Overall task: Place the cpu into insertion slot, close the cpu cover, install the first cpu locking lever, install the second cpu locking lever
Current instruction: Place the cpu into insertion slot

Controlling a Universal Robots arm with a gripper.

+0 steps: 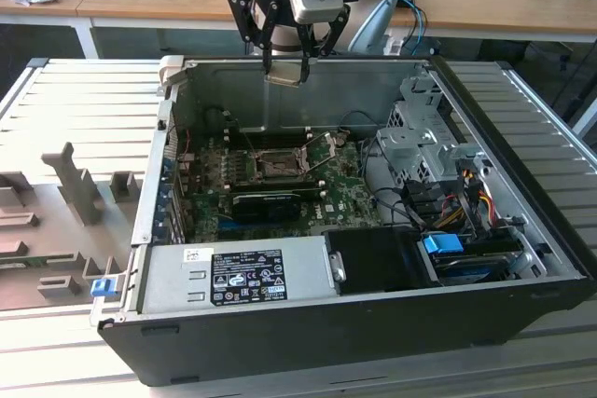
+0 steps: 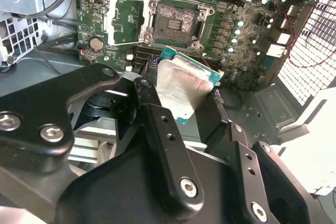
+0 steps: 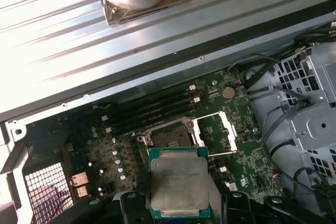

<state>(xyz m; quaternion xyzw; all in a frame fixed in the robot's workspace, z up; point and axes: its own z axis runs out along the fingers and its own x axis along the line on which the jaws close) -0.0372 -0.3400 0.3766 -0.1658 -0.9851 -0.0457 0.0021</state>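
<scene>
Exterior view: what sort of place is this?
Probably a robotics lab or workshop: an open black desktop computer case lies on a ribbed grey metal table, wooden desks stand behind, and the gripper holds a silver-grey square cpu.

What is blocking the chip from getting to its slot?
Nothing visible. The end effector holds the cpu in the air. The insertion slot lies bare, with the cpu cover swung aside.

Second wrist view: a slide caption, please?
Black jaws hold the flat silver-grey square cpu; the motherboard socket lies open, empty.
</scene>
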